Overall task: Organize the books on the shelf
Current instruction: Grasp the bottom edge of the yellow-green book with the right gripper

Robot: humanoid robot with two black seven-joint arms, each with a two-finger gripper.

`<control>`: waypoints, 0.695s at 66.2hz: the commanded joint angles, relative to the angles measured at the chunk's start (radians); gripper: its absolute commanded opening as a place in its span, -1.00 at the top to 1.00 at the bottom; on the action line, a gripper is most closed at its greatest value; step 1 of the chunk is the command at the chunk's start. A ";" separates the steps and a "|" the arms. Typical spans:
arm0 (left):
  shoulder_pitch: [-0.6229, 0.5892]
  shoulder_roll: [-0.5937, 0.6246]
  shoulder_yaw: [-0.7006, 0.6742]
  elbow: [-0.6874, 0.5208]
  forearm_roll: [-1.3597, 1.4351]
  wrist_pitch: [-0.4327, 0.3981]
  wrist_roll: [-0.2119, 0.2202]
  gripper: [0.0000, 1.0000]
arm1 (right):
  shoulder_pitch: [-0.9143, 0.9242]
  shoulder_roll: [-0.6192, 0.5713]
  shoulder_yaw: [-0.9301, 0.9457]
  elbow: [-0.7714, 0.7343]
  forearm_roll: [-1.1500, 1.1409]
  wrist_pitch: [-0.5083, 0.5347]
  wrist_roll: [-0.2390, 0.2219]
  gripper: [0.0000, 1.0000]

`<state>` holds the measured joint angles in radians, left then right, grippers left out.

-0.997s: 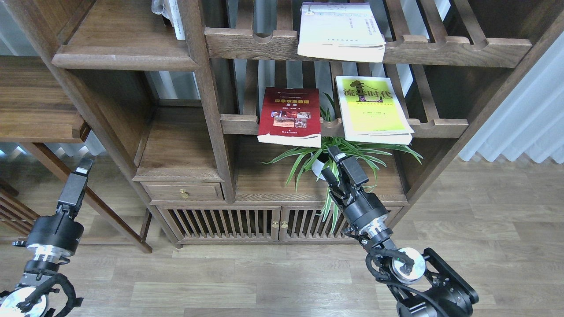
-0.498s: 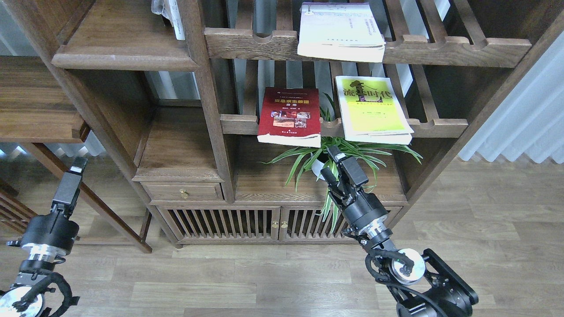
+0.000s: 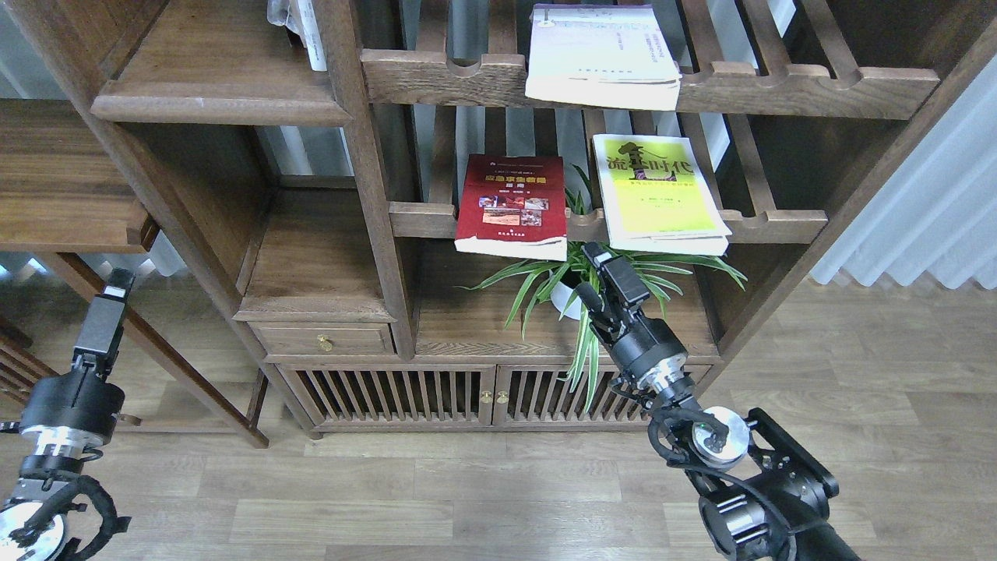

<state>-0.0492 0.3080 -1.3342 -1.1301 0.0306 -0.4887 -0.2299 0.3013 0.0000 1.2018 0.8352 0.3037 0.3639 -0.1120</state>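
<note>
Three books on the slatted racks, all lying flat, covers up, long sides running front to back with the near ends jutting past the notched front rails. The red book (image 3: 512,205) sits on the lower rack, left side; the yellow-green book (image 3: 657,193) is beside it on the right, angled a touch, a gap between them. The pale book (image 3: 601,53) rests on the upper rack above. The solid plank shelf (image 3: 222,74) is up at the left, well apart from all three.

Right gripper (image 3: 598,274) is up in front of the leafy potted plant (image 3: 588,292), just below the gap between the red and yellow-green books, nearer the yellow-green one's front corner, touching neither. Its fingers point level and away, a narrow gap showing between them, nothing held. The right arm slants in from the lower right corner.

Left gripper (image 3: 113,292) is low at the far left, pointing level ahead, well away from every book; seen edge-on, so I can't tell whether it's parted or closed.
</note>
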 commanded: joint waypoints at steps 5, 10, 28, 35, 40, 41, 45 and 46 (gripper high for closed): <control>0.000 0.002 -0.019 0.000 0.000 0.000 0.000 -1.00 | 0.051 0.000 0.056 -0.047 0.047 -0.072 0.000 -0.99; 0.000 0.006 -0.023 0.000 0.000 0.000 0.000 -1.00 | 0.051 0.000 0.056 -0.048 0.069 -0.086 0.000 -0.99; 0.000 0.007 -0.023 0.000 0.000 0.000 0.000 -1.00 | 0.051 0.000 0.101 -0.077 0.090 -0.092 0.015 -0.99; 0.000 0.007 -0.023 0.000 0.000 0.000 0.000 -1.00 | 0.056 0.000 0.156 -0.084 0.098 -0.144 0.028 -0.99; 0.000 0.007 -0.023 0.000 0.000 0.000 0.000 -1.00 | 0.067 0.000 0.182 -0.084 0.106 -0.171 0.037 -0.99; 0.000 0.007 -0.023 0.000 0.000 0.000 0.000 -1.00 | 0.068 0.000 0.185 -0.084 0.110 -0.177 0.040 -0.99; 0.000 0.007 -0.023 0.000 0.000 0.000 0.000 -1.00 | 0.070 0.000 0.191 -0.084 0.120 -0.189 0.041 -0.99; 0.000 0.007 -0.023 0.000 0.000 0.000 0.000 -1.00 | 0.070 0.000 0.191 -0.084 0.124 -0.192 0.041 -0.99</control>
<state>-0.0492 0.3145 -1.3577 -1.1306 0.0306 -0.4887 -0.2301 0.3649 0.0000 1.3739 0.7520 0.4087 0.2012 -0.0776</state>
